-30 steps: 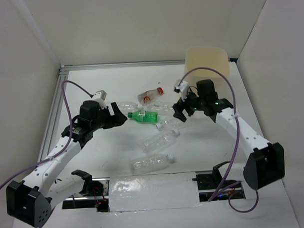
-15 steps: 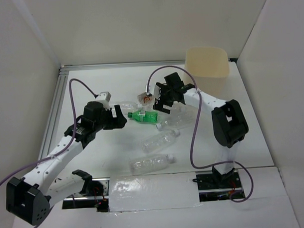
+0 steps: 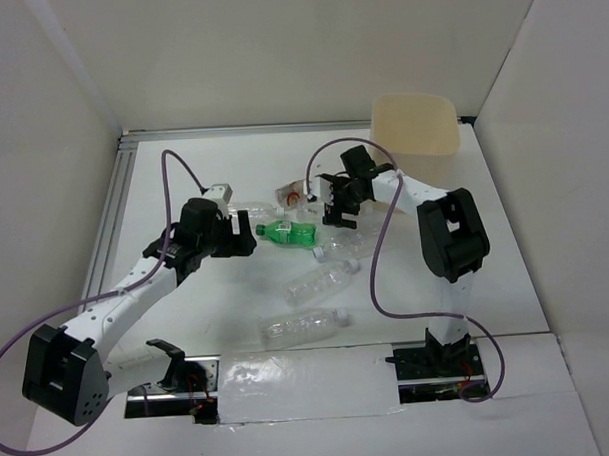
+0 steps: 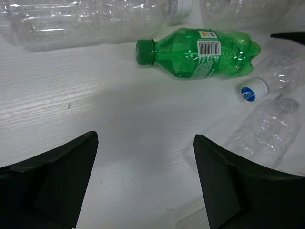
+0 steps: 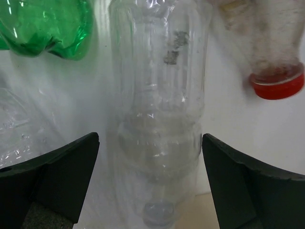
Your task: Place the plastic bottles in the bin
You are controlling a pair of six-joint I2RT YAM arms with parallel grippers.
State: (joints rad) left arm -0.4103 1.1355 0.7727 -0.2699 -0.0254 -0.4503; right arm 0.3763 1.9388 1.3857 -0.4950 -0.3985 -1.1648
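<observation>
The bin [image 3: 415, 124] stands upright at the far right corner of the worktop [image 3: 485, 252]. The right gripper [image 5: 150, 140] is wide open and empty, astride a clear bottle [image 5: 159, 95] lying between a green bottle [image 5: 47, 24] and a red-capped bottle [image 5: 264, 43]. The left gripper [image 4: 144, 143] is also wide open and empty, near the green bottle.

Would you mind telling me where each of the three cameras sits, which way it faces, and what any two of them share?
Top external: above and behind the bases, looking down on the table, the bin at far right and both whole arms.
Left wrist: on the left arm, looking down at the green bottle; the open left gripper frames the bottom.
Right wrist: on the right arm, looking down at a clear bottle, framed by the open right gripper.
Shared: the green bottle shows in all three.
</observation>
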